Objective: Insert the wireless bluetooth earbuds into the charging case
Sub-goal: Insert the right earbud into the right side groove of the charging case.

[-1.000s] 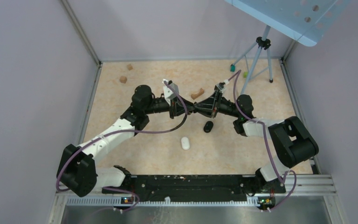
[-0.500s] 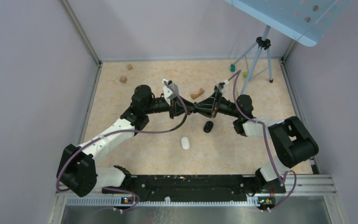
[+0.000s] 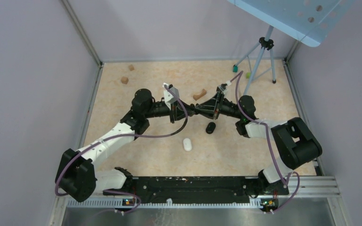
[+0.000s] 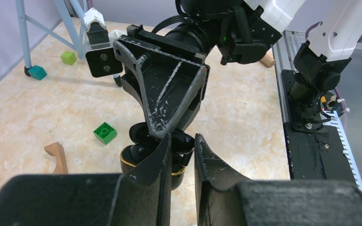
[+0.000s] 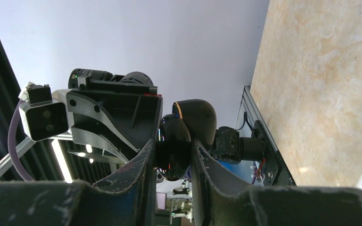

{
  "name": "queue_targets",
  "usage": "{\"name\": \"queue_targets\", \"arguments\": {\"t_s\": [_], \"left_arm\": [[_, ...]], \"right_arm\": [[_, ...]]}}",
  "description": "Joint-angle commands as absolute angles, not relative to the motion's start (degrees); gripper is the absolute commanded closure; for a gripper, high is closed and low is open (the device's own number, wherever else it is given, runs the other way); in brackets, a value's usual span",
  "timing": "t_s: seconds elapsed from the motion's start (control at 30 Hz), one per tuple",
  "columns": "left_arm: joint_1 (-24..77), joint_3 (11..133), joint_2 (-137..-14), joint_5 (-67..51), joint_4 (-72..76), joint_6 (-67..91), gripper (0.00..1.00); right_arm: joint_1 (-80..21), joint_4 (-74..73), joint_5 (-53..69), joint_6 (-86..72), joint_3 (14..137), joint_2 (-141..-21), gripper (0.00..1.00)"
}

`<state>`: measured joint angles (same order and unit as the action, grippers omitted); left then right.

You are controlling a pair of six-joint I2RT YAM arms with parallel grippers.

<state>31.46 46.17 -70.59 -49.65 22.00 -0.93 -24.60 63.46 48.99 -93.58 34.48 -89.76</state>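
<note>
My two grippers meet tip to tip above the middle of the table. The right gripper (image 3: 196,110) (image 5: 174,142) is shut on the glossy black charging case (image 5: 173,150). The case's lid (image 5: 197,120) stands open, and a gold rim (image 4: 131,163) shows. The edge of the case is pinched between the fingertips of my left gripper (image 3: 189,109) (image 4: 183,138). A dark earbud shape (image 4: 139,134) sits in the case mouth, partly hidden by a finger.
A black oval object (image 3: 210,127) and a white oval one (image 3: 187,144) lie on the table below the grippers. A wooden arch (image 3: 199,94) and a green brick (image 4: 104,133) lie nearby. A tripod (image 3: 260,59), small coloured blocks (image 3: 235,68) and brown blocks (image 3: 124,80) stand at the back.
The left arm has drawn slightly back to the left. The right arm and the case have stayed where they were.
</note>
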Motion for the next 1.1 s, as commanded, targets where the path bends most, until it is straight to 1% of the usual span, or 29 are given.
{"name": "queue_targets", "arguments": {"t_s": [0.0, 0.17, 0.47, 0.7, 1.07], "left_arm": [[31.29, 45.09, -68.39, -49.81, 22.1, -1.14, 1.0], [31.34, 44.61, -68.09, -49.56, 22.21, -1.19, 1.0], [31.36, 44.99, -67.34, -51.08, 27.41, 1.48, 1.0], [31.33, 46.12, -65.95, -50.99, 28.26, 2.58, 1.0], [31.34, 46.77, -67.05, -52.36, 30.27, 2.77, 1.0]], "right_arm": [[-25.14, 67.25, 48.08, -92.89, 34.3, -87.83, 1.0], [-25.19, 67.34, 47.81, -93.12, 33.99, -87.24, 1.0], [-25.22, 67.23, 48.38, -92.64, 33.74, -86.52, 1.0], [-25.25, 70.73, 49.04, -93.51, 31.02, -87.3, 1.0], [-25.32, 68.27, 49.9, -92.08, 29.93, -85.96, 1.0]]}}
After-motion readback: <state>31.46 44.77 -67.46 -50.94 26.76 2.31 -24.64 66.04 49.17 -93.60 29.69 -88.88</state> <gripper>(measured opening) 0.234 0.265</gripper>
